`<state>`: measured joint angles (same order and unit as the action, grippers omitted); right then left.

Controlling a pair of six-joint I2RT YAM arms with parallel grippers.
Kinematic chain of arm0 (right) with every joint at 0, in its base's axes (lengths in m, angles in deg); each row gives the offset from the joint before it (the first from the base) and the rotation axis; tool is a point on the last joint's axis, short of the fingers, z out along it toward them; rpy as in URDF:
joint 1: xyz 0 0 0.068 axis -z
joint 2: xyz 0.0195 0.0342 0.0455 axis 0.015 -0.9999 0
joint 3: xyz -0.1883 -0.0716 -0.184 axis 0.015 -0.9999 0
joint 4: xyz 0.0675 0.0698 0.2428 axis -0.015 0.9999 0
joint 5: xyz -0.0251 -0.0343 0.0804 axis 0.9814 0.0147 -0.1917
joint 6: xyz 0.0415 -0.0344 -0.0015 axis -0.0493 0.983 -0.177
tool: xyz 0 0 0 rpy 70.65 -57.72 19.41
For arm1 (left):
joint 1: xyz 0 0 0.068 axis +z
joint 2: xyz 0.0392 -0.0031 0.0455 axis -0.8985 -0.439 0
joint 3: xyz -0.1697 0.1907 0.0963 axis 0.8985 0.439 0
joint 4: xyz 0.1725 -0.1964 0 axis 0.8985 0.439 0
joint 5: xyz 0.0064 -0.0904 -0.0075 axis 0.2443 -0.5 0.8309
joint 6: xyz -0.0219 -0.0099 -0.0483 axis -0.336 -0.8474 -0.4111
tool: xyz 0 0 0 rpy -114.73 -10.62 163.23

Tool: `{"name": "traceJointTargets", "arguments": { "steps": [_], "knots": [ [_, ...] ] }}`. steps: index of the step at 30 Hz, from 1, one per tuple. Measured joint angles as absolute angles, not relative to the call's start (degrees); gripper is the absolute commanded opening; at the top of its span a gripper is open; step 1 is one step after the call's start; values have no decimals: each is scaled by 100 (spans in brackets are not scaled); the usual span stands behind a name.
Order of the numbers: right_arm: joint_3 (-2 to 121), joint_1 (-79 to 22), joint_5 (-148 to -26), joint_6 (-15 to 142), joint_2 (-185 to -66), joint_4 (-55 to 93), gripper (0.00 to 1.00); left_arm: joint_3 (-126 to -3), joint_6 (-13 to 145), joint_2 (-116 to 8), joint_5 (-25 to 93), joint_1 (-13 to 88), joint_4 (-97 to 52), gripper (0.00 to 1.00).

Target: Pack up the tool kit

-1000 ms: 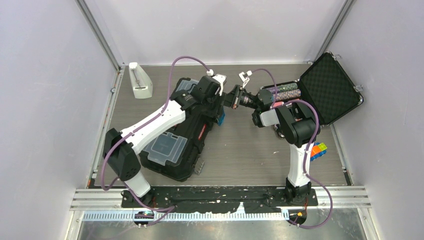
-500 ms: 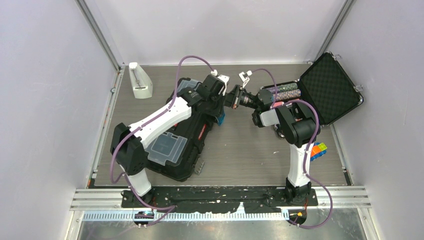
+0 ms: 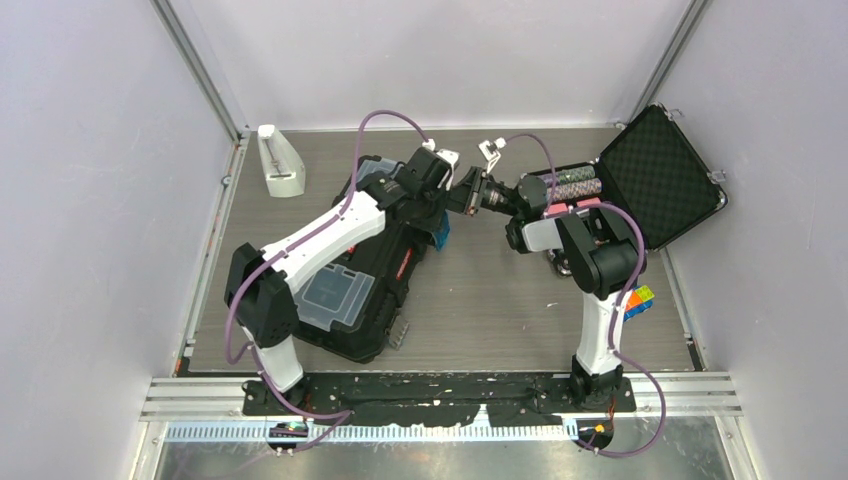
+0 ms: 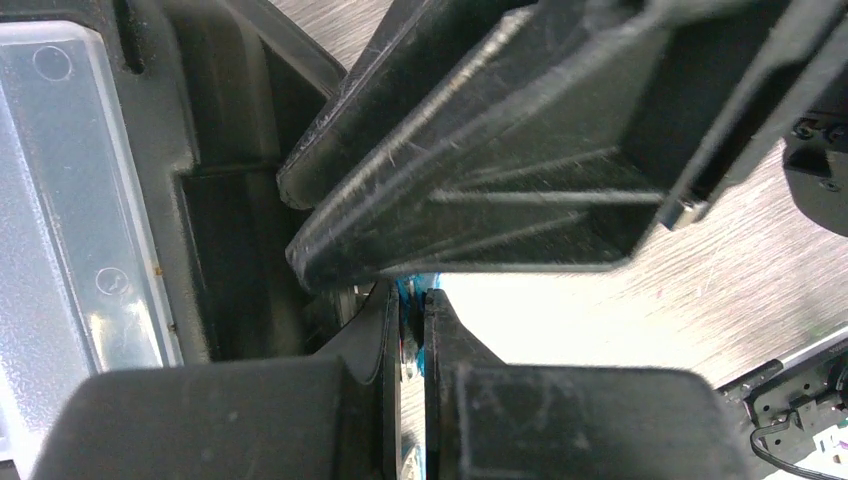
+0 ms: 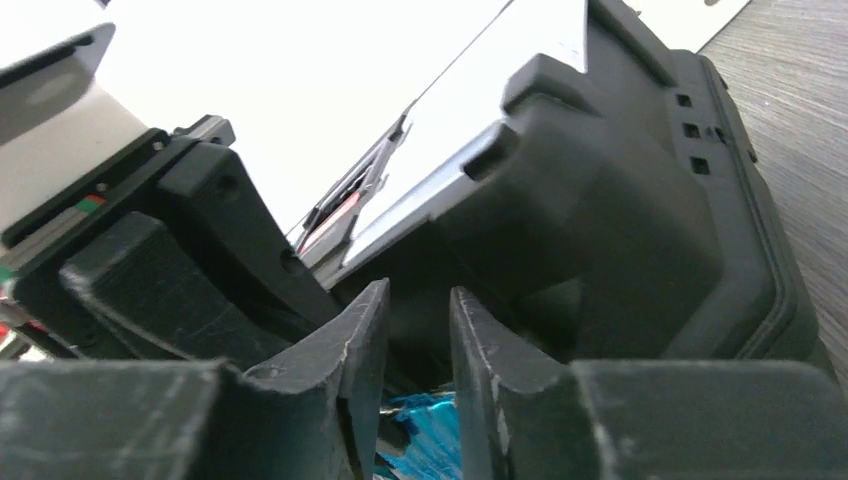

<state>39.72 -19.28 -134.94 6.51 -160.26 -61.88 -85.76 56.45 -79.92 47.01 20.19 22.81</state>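
The tool kit (image 3: 345,270) is a large black box on the left half of the table, lid down, with clear grey lid compartments (image 3: 333,295). A blue plastic item hangs from my left gripper at the box's end facing the right arm. Both grippers meet at that end. My left gripper (image 3: 443,203) (image 4: 412,298) is shut, and the blue plastic item is held between its tips. My right gripper (image 3: 465,196) (image 5: 418,300) is slightly open with nothing between its fingers; the blue plastic item shows below them. No loose tools are in view.
A smaller foam-lined black case (image 3: 660,175) stands open at the back right, with poker chips (image 3: 570,185) in its base. A white holder (image 3: 278,162) stands at the back left. A colourful cube (image 3: 637,300) lies by the right arm. Walls close in on three sides.
My left gripper has closed and shifted slightly in over the box's end. My right gripper was shut and has opened a little, staying in place.
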Motion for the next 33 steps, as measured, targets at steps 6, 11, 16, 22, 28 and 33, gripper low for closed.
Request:
{"name": "traceJointTargets", "arguments": {
  "steps": [6,11,16,22,28,33],
  "knots": [
    [3793,-1786,-13346,1086,-15237,-5506,76,-8668,5662,-7990,4727,2015,2347,0],
    [3658,-1585,-12913,2151,-14295,-3992,95,-8856,5708,-7981,4821,2015,2476,0],
    [3363,-1660,-12369,2878,-13594,-2599,95,-8900,5745,-7981,4913,2021,2526,0],
    [2928,-1793,-11754,3134,-13369,-1306,95,-8930,5800,-7981,5007,2019,2557,0],
    [2615,-1981,-11523,2815,-13563,-1295,95,-8985,5857,-7966,5295,2046,2649,0],
    [2635,-2134,-11481,2529,-13963,-1568,95,-8985,5857,-7966,5335,2043,2655,0]
  ]
}}
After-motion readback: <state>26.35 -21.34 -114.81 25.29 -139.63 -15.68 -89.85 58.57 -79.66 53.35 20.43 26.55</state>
